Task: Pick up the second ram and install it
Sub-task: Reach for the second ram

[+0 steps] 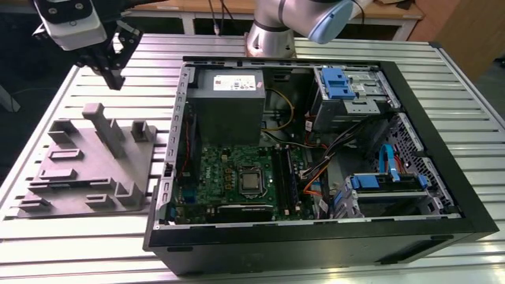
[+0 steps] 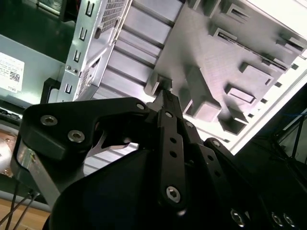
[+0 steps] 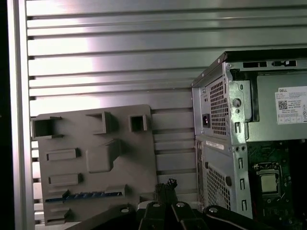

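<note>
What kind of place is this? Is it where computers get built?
Probably a robot workshop or lab bench. An open computer case lies on a slatted metal table, a grey parts holder sits beside it, and a robot arm rises at the case's far side.

White printed label seen on grey power-supply box; small print illegible, only "DELL" made out.
</note>
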Controlling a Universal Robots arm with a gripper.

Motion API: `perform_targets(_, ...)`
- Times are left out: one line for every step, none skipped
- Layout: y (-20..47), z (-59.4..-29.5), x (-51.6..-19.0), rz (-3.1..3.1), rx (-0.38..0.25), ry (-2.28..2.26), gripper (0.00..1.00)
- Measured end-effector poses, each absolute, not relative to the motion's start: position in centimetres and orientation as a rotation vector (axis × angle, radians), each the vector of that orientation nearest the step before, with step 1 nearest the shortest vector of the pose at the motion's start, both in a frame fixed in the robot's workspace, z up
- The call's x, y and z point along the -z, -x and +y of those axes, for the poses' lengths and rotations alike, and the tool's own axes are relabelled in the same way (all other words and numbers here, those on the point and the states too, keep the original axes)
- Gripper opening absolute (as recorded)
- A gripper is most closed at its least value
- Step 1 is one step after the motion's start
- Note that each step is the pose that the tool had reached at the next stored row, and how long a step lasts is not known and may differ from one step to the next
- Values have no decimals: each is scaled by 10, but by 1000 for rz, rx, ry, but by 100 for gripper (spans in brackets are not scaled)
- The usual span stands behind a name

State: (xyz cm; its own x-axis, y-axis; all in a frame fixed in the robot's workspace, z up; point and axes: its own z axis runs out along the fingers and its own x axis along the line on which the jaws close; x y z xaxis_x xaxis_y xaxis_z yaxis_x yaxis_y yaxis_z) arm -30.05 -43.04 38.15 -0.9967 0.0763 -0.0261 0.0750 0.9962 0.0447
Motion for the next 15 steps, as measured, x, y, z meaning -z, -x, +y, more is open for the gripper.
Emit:
perform_targets(302,-431,-381,3111,-68,-118,10)
perform_targets(303,-432,-381,3111,-68,-118,10)
perform_targets(305,-432,-380,3111,-68,-118,10)
perform_targets(306,-433,-380,3111,-68,-118,10)
perform_targets(307,-434,-379,3111,-68,-118,10)
perform_targets(309,-434,-379,3111,-68,-118,10)
perform_targets(310,-435,-378,3111,-68,-118,10)
perform_targets(310,-435,-378,3111,-68,-118,10)
perform_targets(311,-436,-378,3111,-68,-118,10)
perform_targets(312,-436,-377,3111,-68,-118,10)
perform_targets(313,-437,-377,3111,-68,-118,10)
perform_targets(314,-437,-377,3111,-68,-118,10)
perform_targets(315,-438,-376,3111,-68,-118,10)
perform_targets(316,-439,-376,3111,-68,-118,10)
perform_targets(317,-439,-376,3111,-68,-118,10)
